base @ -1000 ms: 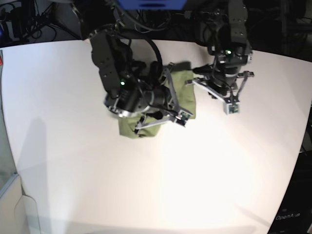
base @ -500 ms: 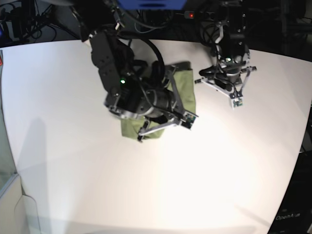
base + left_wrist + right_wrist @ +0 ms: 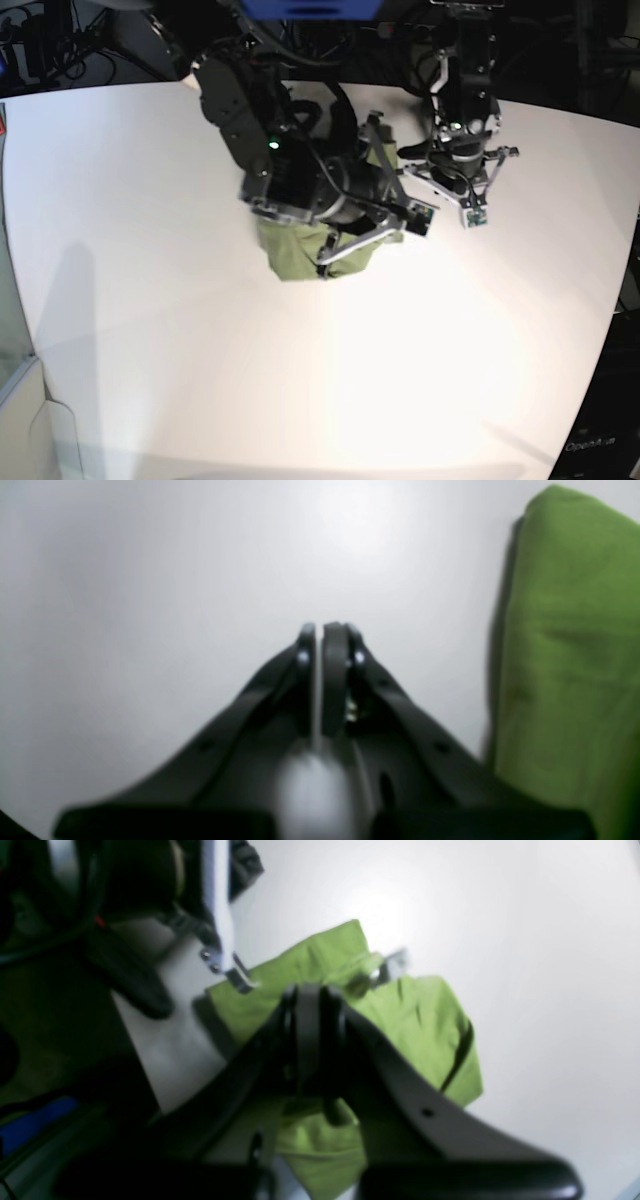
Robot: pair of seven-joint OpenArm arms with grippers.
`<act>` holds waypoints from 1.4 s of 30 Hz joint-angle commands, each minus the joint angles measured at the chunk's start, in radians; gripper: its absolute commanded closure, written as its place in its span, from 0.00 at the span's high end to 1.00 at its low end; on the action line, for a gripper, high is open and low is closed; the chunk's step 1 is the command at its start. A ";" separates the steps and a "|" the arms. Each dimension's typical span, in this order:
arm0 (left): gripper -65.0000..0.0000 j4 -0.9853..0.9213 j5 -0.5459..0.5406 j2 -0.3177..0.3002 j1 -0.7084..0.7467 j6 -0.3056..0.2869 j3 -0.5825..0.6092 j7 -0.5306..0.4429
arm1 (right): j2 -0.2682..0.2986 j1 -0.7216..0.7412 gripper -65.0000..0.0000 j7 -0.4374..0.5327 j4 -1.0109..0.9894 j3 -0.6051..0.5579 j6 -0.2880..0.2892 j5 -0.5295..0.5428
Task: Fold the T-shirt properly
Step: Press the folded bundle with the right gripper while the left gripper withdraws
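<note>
Left wrist: we list the left gripper (image 3: 319, 630) with jaws together, empty, over bare table (image 3: 150, 580); the T-shirt (image 3: 570, 640) lies just beside it. Right wrist: the right gripper (image 3: 312, 992), jaws shut on the shirt's cloth, holds part of it up. Base: the shirt sits mid-table as a compact bundle under the right arm. We judge folding still under way; next calls for the right gripper to let go of the cloth.

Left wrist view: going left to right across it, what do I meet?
Bare white table surface → the left arm's shut black gripper, nothing between its fingers → a narrow strip of table → the folded olive-green cotton T-shirt along the right edge.
</note>
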 commanded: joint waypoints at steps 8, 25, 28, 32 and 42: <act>0.03 -0.009 -0.026 0.008 -0.010 -0.011 0.006 0.072 | 0.024 0.011 0.01 0.060 -0.033 -0.003 0.007 0.009; 0.03 0.000 -0.026 0.027 -0.010 -0.011 0.006 0.077 | 0.068 0.004 0.49 0.172 -0.252 -0.003 0.007 0.009; 0.03 0.000 -0.026 0.028 -0.010 -0.011 0.006 0.077 | 0.070 0.004 0.66 0.169 -0.245 -0.002 0.007 0.009; 0.03 0.000 -0.026 0.028 -0.010 -0.011 0.006 0.077 | 0.068 0.004 0.72 0.168 -0.236 -0.006 0.007 0.010; 0.03 -0.002 -0.026 0.022 -0.006 -0.011 0.007 0.077 | 0.119 0.008 0.72 0.168 -0.055 0.000 0.007 0.012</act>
